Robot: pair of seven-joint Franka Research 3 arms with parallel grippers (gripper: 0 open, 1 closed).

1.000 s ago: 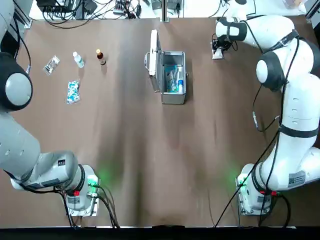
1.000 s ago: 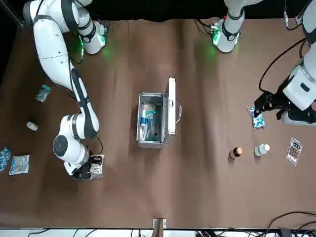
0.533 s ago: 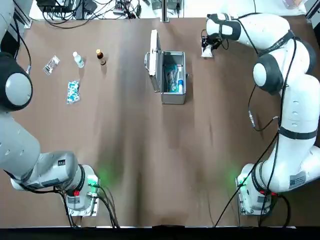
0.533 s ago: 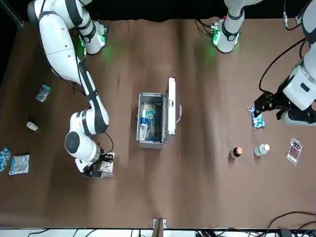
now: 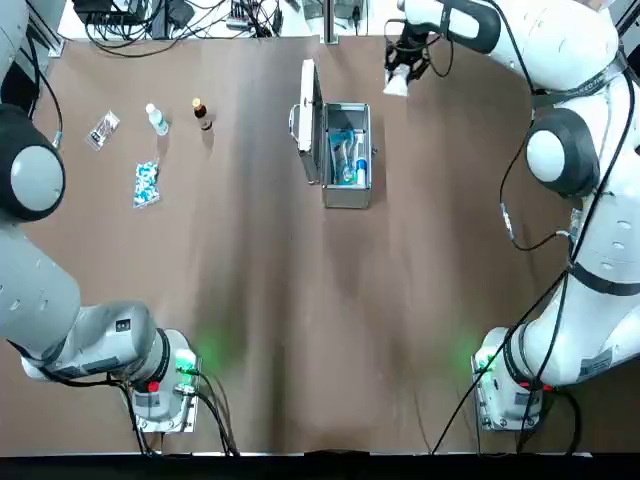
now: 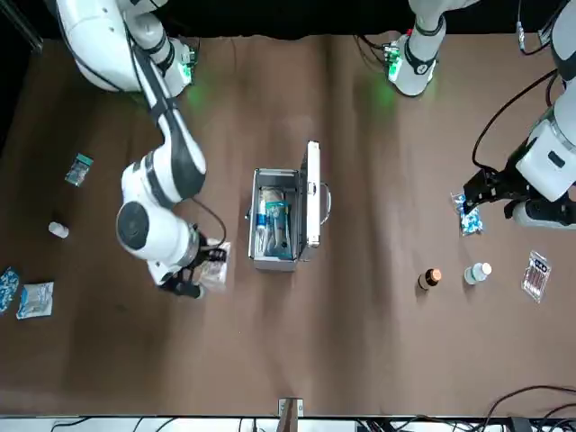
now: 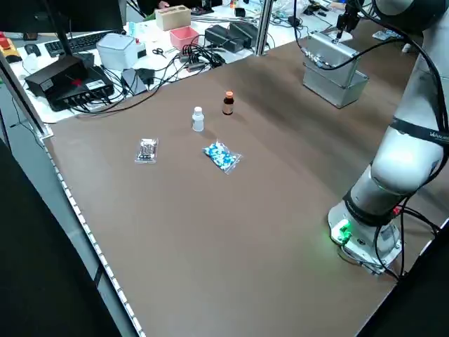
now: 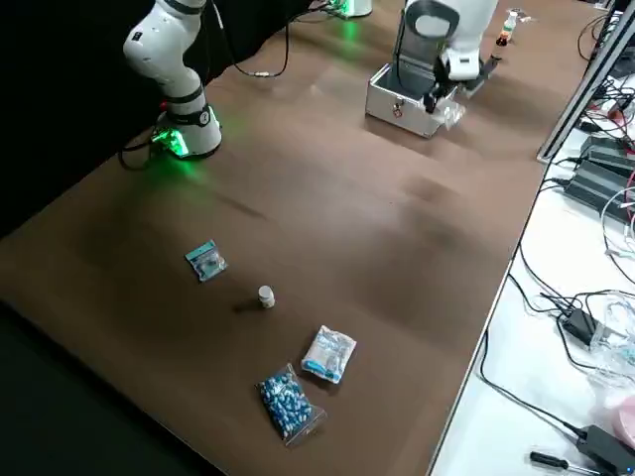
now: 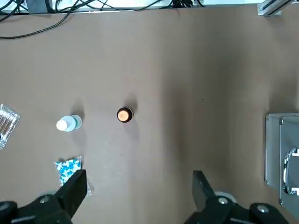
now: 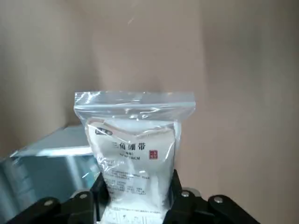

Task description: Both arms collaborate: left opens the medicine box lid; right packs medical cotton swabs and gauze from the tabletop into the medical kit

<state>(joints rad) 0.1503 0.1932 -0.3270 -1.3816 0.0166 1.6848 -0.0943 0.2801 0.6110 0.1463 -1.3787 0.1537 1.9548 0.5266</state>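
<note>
White gauze [image 10: 135,172]: pinched in right gripper [image 10: 135,198], left of centre in front view, near kit.
Silver kit [image 6: 274,220]: frame centre, lid [image 6: 313,193] raised.
Left gripper [image 9: 140,186]: fingers wide, front view's right edge.
</note>
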